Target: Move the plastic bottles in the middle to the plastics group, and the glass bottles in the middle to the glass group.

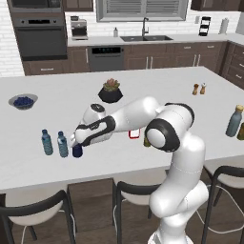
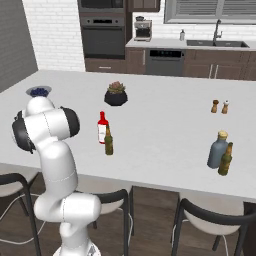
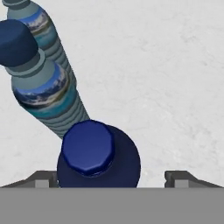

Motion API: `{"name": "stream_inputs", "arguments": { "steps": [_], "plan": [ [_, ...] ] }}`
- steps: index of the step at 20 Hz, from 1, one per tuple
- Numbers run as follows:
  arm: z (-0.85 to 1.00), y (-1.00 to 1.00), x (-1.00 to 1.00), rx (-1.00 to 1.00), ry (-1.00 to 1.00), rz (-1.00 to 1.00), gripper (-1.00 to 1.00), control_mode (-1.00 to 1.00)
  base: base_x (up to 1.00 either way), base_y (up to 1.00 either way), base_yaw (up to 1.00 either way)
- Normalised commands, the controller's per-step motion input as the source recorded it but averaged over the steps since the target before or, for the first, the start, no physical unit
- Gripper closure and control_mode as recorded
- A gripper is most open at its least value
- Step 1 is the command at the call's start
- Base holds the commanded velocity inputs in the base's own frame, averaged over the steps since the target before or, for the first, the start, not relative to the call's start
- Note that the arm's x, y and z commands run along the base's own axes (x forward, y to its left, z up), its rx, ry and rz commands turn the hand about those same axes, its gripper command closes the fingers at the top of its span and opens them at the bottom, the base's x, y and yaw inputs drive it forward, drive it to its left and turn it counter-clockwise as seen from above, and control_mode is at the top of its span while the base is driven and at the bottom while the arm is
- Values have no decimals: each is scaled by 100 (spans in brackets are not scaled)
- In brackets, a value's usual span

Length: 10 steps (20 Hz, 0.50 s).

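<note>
Between the open gripper (image 3: pixel 112 177) jaws: navy bottle (image 3: pixel 98 159), released beside water bottles (image 3: pixel 43 94); next, lift clear, fetch glass.

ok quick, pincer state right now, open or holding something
pincer: open, its tips standing wide on either side of the navy bottle, which stands on the counter beside the two water bottles; not gripping it.

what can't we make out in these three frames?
- Navy bottle: left base view, the tool covers its top; hand view, its lower body is hidden under its own cap and shoulder.
- Red flask and brown bottle: left base view, mostly behind the arm; clear in right base view.
- Olive-brown bottle: left base view, cut by the right edge.
- Flask label text: too small.
</note>
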Motion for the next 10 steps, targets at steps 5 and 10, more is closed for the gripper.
{"name": "stream_inputs", "arguments": {
  "steps": [5, 10],
  "plan": [
    [0, 0, 0, 0, 0, 0, -100, -100, 0, 0, 0],
    [13, 0, 0, 0, 0, 0, -100, -100, 0, 0, 0]
  ]
}}
